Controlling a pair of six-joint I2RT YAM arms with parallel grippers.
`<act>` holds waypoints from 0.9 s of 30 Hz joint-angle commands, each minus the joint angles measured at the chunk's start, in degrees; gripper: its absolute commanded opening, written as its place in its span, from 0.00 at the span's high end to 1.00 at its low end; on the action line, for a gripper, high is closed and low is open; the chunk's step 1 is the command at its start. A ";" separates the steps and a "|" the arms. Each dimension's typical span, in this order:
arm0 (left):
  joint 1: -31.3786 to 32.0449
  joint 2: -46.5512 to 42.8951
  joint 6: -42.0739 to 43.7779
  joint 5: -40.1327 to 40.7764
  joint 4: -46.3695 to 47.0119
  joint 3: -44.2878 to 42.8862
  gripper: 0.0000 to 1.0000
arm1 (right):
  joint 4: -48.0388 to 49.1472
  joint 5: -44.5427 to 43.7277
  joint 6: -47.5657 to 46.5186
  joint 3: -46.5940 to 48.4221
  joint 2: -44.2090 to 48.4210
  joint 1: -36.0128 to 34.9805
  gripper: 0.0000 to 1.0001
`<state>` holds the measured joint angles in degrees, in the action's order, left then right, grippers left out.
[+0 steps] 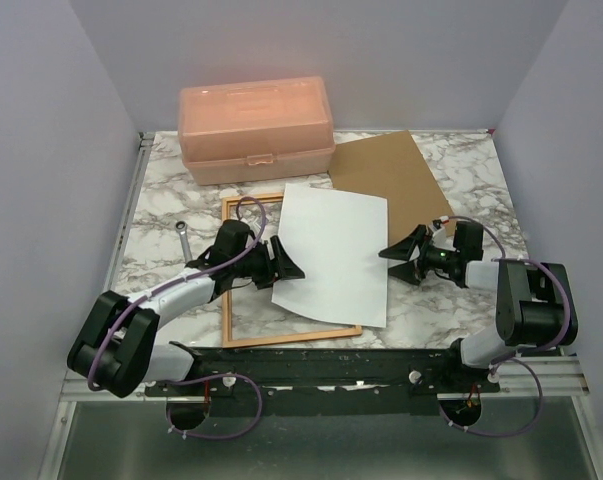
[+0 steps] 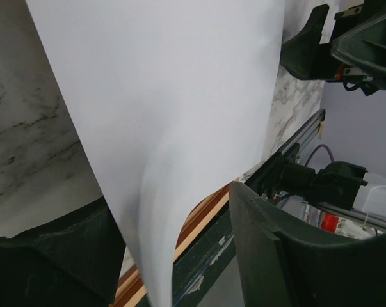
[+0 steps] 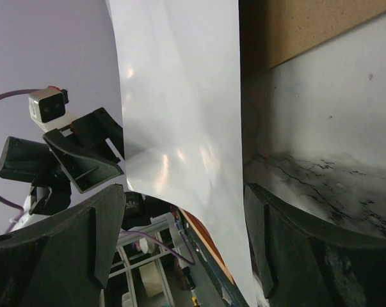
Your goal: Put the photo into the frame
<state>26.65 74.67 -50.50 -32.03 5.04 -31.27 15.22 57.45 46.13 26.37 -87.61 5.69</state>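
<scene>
Marble bench (image 1: pixel 461 290), white with grey veining, carries all items.

Peach plastic box (image 1: pixel 256 125): shut, standing beyond the frame's far rail.

Frame (image 1: pixel 291 337): lying flat, pale tan wood showing, at the left-centre of the bench.

Photo (image 1: pixel 331 255): plain white side up, askew across the frame's right half. It overhangs the right rail over the marble and covers the far right corner. It is raised above the frame, not seated in the opening. The left wrist view shows the sheet bowed near its edge.

Brown backing board (image 1: pixel 391 175): flat, beyond the frame's far right corner, its near corner tucked under the photo.

Left jaws: inside the frame's opening, standing wide, fingers (image 2: pixel 289 256) either side of the photo's left edge. Whether either finger touches the sheet cannot be settled from these views.

Right jaws: outside the frame's right rail, also wide, fingers (image 3: pixel 308 256) astride the photo's right edge, not clamped.

Small spanner (image 1: pixel 183 234): just outside the frame's left rail, near its far end.
</scene>
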 commanded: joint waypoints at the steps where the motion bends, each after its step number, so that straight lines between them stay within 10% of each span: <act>1: 0.23 -1.10 -0.01 -0.76 0.94 2.29 0.42 | 3.16 2.07 1.17 -1.62 0.87 -0.40 0.19; 19: 0.22 -4.19 2.78 2.58 -3.76 1.64 0.94 | 1.01 1.45 0.05 -1.61 2.21 -0.39 0.20; 27: 0.24 -11.82 3.89 4.90 -9.64 0.14 1.00 | -6.95 -1.97 -4.45 0.00 6.60 -0.64 0.14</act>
<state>26.65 67.77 -48.34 -29.91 -0.69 -28.93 14.33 57.71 45.32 24.82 -84.07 5.65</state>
